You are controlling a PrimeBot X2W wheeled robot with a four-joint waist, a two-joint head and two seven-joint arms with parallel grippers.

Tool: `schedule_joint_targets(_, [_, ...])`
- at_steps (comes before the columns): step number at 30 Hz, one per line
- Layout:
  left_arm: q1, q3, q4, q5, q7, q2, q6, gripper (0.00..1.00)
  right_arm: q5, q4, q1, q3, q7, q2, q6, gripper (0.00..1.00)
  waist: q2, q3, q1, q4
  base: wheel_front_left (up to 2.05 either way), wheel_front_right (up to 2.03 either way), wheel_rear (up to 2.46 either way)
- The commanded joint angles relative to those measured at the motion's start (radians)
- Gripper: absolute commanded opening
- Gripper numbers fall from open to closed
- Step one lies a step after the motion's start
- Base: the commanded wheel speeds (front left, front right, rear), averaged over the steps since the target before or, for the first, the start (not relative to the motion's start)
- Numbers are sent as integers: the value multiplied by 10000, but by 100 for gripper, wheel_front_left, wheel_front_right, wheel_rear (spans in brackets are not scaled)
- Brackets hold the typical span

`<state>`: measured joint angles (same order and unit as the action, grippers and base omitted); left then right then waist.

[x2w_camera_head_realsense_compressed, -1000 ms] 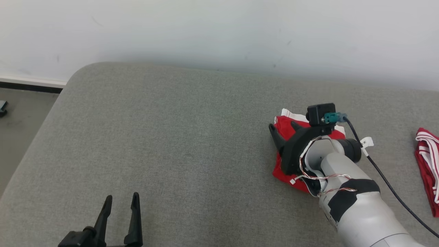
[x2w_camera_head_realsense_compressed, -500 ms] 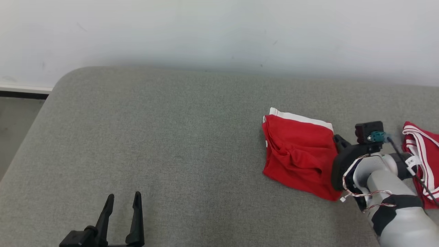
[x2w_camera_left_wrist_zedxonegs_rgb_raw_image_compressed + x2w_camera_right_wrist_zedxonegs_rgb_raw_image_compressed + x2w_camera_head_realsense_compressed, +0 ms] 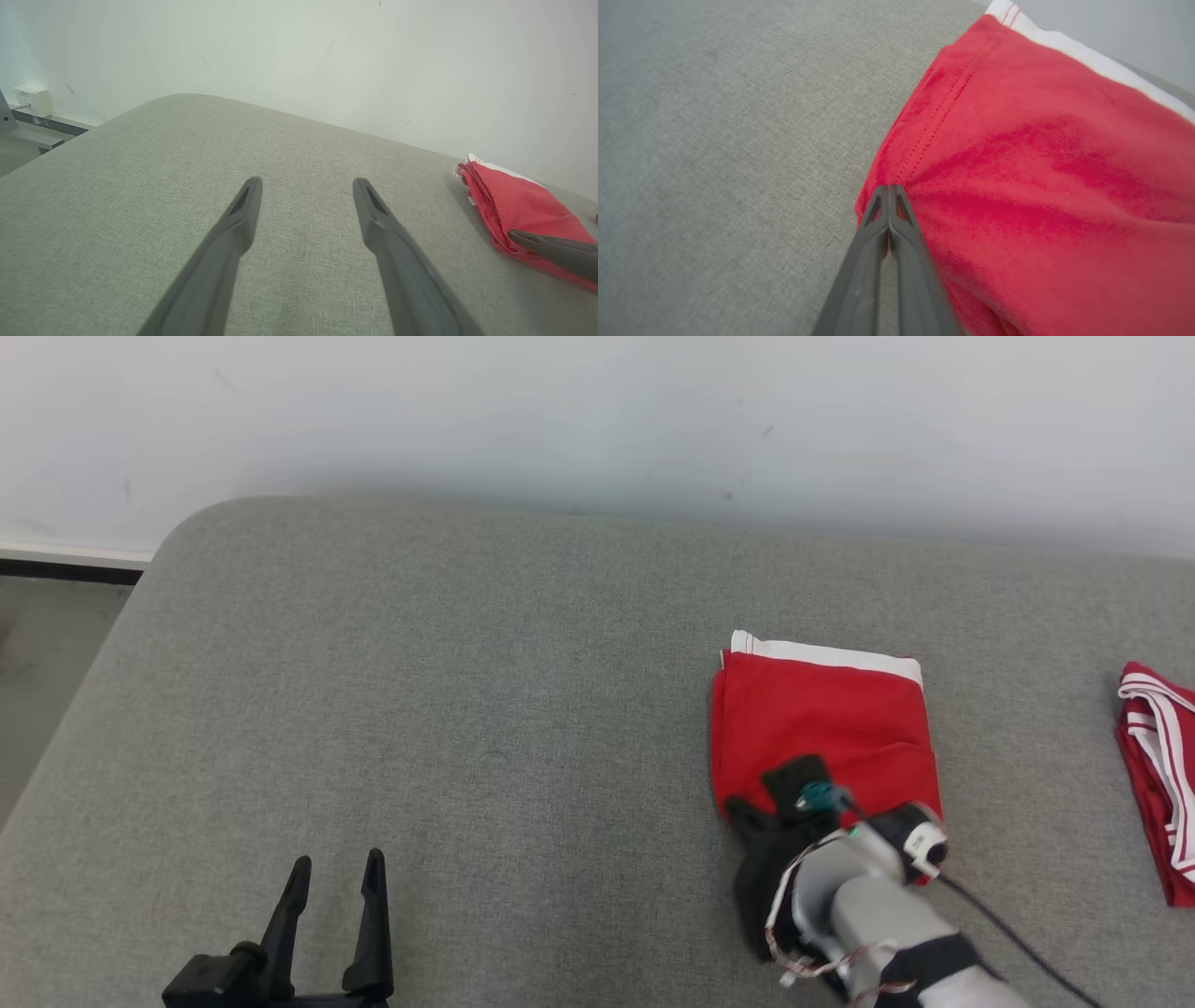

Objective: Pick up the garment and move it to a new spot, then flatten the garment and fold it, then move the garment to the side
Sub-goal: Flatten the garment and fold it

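Observation:
A red garment (image 3: 822,719) with a white band along its far edge lies folded into a rough square on the grey cushion (image 3: 420,709), right of centre. My right gripper (image 3: 736,805) is shut, and its tips rest on the garment's near left corner. In the right wrist view the closed right gripper (image 3: 888,189) touches the garment (image 3: 1041,163) at its edge, and small creases spread from that spot. My left gripper (image 3: 334,868) stands open at the lower left, well away from the cloth. Its wrist view shows the left gripper (image 3: 306,184) over bare cushion, with the garment (image 3: 518,205) at the right.
Another red cloth with white stripes (image 3: 1158,756) lies at the cushion's right edge. A pale wall (image 3: 597,420) runs behind the cushion. The cushion's rounded left end drops to the floor (image 3: 37,653). Wide bare cushion lies between my two grippers.
My right gripper went from open on top of the garment to shut, swung out past its right edge, then came to its near left corner. The garment now lies smoother and squarer. The camera shifted.

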<state>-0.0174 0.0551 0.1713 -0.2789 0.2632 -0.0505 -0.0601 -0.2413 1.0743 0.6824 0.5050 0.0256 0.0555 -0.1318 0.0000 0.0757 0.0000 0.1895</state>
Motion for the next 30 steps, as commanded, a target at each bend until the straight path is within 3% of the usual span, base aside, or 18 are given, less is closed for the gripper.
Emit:
schedule_joint_targets(1, [12,-15,35,37,13,-1,44,100,-449,-446,-406,588,-120,-63,27,0,0,-91,0,-38,0,0,0])
schedule_joint_targets(7, [167,-91,64,67,13,-6,92,100,-2311,-2422,-768,2027,-435,-30,27,0,0,-352,0,-342,0,0,0])
schedule_joint_targets(14, [361,-327,181,197,13,-6,179,100,-3112,-3658,-909,1334,467,84,28,0,0,-901,0,-918,0,0,0])
schedule_joint_targets(15, [393,-390,184,212,11,-3,192,100,-3086,-3784,-1016,1162,601,181,28,42,0,-959,0,-1013,0,0,0])
schedule_joint_targets(16, [406,-452,176,214,13,-1,197,100,-3014,-3905,-1083,915,752,303,29,100,0,-1021,0,-1112,0,0,0])
schedule_joint_targets(26, [163,-762,95,424,13,-1,246,100,-1956,-5044,-2127,-1336,1635,1154,28,100,0,-1335,0,-1954,0,0,0])
schedule_joint_targets(30, [-43,-898,185,548,11,-1,183,100,-1481,-5395,-2698,-1763,1836,1557,28,100,0,-1453,0,-2228,0,0,0])
